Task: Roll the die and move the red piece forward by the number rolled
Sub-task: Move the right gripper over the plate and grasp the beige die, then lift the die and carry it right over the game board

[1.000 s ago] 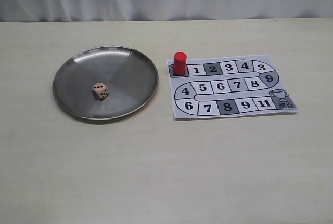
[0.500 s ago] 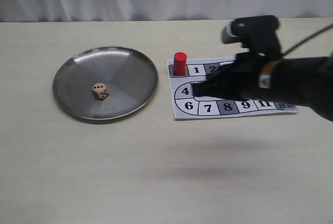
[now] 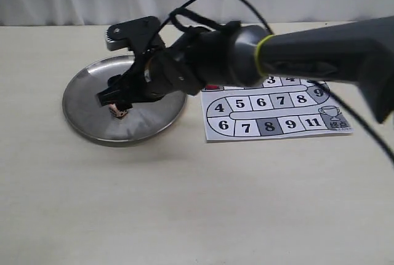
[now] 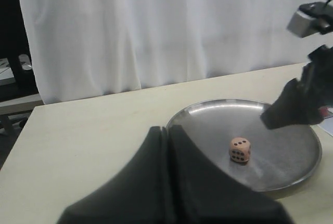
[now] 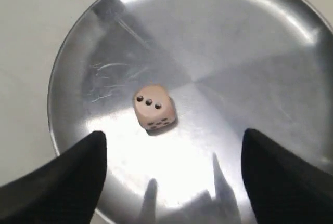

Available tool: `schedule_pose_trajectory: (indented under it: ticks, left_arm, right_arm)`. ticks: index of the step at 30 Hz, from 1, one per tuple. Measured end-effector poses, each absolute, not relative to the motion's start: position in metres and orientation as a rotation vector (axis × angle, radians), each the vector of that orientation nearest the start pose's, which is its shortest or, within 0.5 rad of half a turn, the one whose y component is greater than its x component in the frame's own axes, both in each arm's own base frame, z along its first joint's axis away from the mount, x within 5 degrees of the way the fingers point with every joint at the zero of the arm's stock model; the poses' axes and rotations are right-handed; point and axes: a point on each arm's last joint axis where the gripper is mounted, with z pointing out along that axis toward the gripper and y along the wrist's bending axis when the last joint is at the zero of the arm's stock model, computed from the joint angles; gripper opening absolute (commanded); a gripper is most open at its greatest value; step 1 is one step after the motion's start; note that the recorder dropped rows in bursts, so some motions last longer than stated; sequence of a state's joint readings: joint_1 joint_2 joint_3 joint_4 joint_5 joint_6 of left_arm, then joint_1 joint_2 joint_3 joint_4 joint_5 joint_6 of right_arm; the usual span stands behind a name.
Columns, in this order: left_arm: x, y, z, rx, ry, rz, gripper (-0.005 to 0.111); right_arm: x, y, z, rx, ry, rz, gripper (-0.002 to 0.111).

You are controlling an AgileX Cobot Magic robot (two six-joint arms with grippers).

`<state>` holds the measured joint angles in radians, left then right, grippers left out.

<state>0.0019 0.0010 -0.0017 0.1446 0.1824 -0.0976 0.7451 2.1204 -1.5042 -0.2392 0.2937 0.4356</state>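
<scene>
Steel-grey and round, the plate point(image 3: 83, 120) lies on the pale table point(image 3: 197, 203) at 9 o'clock from the numbered paper board point(image 3: 277, 123). The die point(image 3: 118, 111) rests inside the plate, just off its centre toward 7 o'clock. The right gripper point(image 3: 116, 100) reaches across from the 3 o'clock side and hangs directly over the die without touching it. In the right wrist view its two dark fingers point(image 5: 67, 182) stand spread wide, with the die point(image 5: 153, 106) between and beyond them showing three pips on its upper face. The left gripper point(image 4: 166, 135) has its fingers pressed together and holds nothing; past them the die point(image 4: 240, 149) sits on the plate point(image 4: 291, 182). The red piece point(image 3: 212, 87) is almost wholly hidden by the right arm point(image 3: 295, 56): only a red sliver shows at the board's 11 o'clock corner.
</scene>
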Motion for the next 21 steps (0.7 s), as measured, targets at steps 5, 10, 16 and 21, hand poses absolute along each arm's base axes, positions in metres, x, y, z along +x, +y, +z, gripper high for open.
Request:
schedule_pose_trajectory:
  ticks: [5,10,16,21]
  left_arm:
    - [0.056,0.002,0.197,0.016,1.664,0.057,0.0]
    - [0.056,0.002,0.197,0.016,1.664,0.057,0.0]
    - [0.056,0.002,0.197,0.016,1.664,0.057,0.0]
    - [0.056,0.002,0.197,0.016,1.664,0.057,0.0]
  right_arm:
    - [0.368,0.35,0.146,-0.667,2.337,0.344,0.068]
    - [0.381,0.366,0.117,-0.691,2.349,0.325,0.064]
    - [0.386,0.371,0.097,-0.745,2.347,0.294,0.023]
    - [0.387,0.37,0.1,-0.77,2.356,0.254,0.004]
